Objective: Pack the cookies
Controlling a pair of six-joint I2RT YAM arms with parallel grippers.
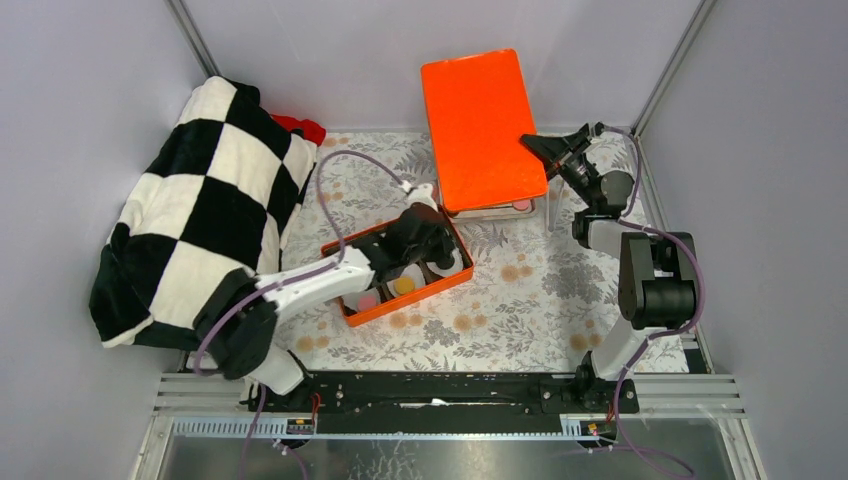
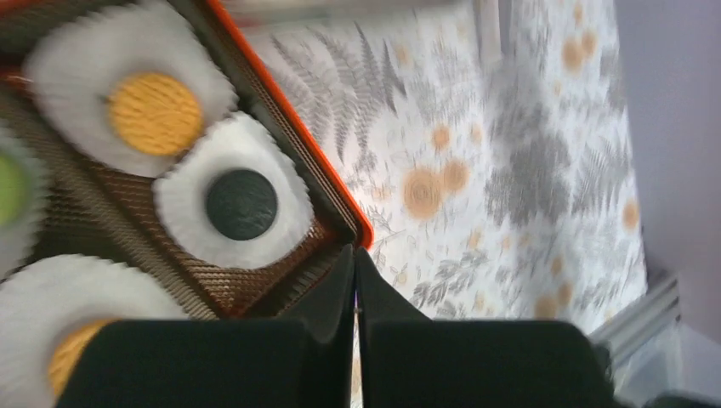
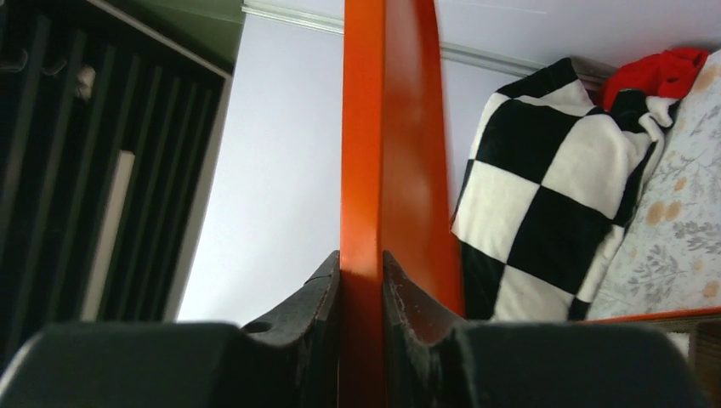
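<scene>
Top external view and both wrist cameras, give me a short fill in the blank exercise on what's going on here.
1. The right gripper is shut on the ____ lid.
2. In the left wrist view, the cookie nearest the corner of the box is ____.
3. The left gripper is shut, holding ____.
Missing words: orange; black; nothing.

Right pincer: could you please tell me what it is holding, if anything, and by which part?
The right pincer is shut on the orange lid, clamping its thin right-hand edge.
</scene>
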